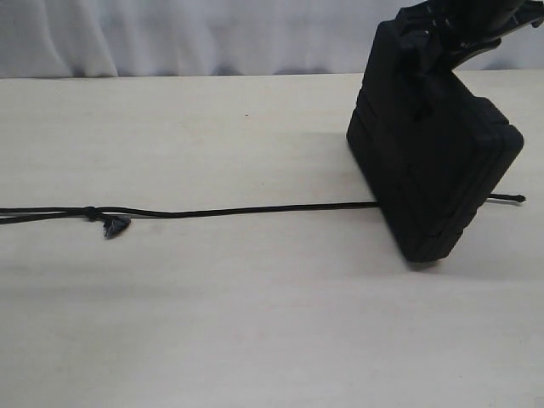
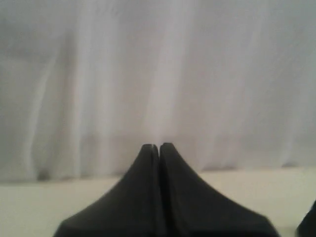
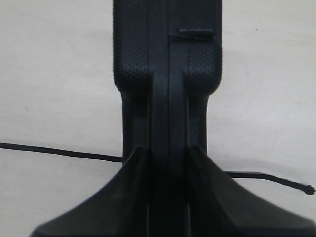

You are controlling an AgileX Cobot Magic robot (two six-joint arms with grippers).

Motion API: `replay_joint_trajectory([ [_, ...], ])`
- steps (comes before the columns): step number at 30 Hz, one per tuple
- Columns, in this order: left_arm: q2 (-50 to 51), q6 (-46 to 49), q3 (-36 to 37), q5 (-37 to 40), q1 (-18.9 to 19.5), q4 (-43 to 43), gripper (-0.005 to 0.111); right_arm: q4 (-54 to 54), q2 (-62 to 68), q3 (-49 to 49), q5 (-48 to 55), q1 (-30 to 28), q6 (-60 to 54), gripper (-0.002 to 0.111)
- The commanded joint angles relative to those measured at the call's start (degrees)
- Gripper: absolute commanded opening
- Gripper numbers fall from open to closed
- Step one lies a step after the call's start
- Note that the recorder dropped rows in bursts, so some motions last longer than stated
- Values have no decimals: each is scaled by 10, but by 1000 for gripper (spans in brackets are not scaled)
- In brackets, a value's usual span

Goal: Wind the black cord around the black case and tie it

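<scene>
**Exterior view: case clamped on its corner, cord crossing at its foot**

My right gripper [image 1: 429, 42] is clamped on the top corner of the black case [image 1: 433, 183], which stands tilted. The black cord [image 1: 255, 209] lies along the table [image 1: 212, 323] left of the case and passes under or behind it (I cannot tell which). Its short end pokes out on the case's right. The left gripper [image 2: 158, 146] is closed on nothing. I judge the case rigid and light, best held by its edges. The cord is limp and thin, so I'd pinch it beside the knot [image 1: 90, 212].
</scene>
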Motion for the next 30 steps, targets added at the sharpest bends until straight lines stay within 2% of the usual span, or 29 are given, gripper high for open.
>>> replay_joint_trajectory([
  [1,155,-6,-58,197,-5,98,0,-10,1,2,13,-5,-10,4],
  [2,199,-4,-74,262,-5,120,0,-10,1,2,13,-5,-10,4],
  [3,239,18,-86,289,-5,120,0,-10,1,2,12,-5,-10,4],
  [8,336,188,-92,263,-5,72,0,-10,1,2,9,-5,-10,4],
  [10,351,210,-99,269,-5,72,0,-10,1,2,9,-5,-10,4],
  [12,364,221,-125,312,-5,23,0,-10,1,2,9,-5,-10,4],
  [14,370,226,-149,340,-5,-42,0,-10,1,2,7,-5,-10,4],
  [16,370,303,-163,329,-9,-155,0,-10,1,2,7,-5,-10,4],
  [18,373,448,-176,334,-20,-287,0,-10,1,2,7,-5,-10,4],
  [20,386,637,-204,389,-30,-459,0,-10,1,2,7,-5,-10,4],
  [22,419,833,-263,534,-31,-636,0,-10,1,2,7,-5,-10,4],
  [24,457,977,-318,719,-31,-752,0,-10,1,2,10,-5,-10,4],
  [25,475,1032,-339,776,-32,-801,0,-10,1,2,13,-5,-10,4],
  [27,494,1077,-359,808,-38,-850,0,-10,1,2,19,-5,-10,4],
  [28,496,1078,-360,802,-41,-849,0,-10,1,2,19,-5,-10,4],
  [30,496,1084,-360,775,-51,-792,0,-10,1,2,19,-5,-10,4],
])
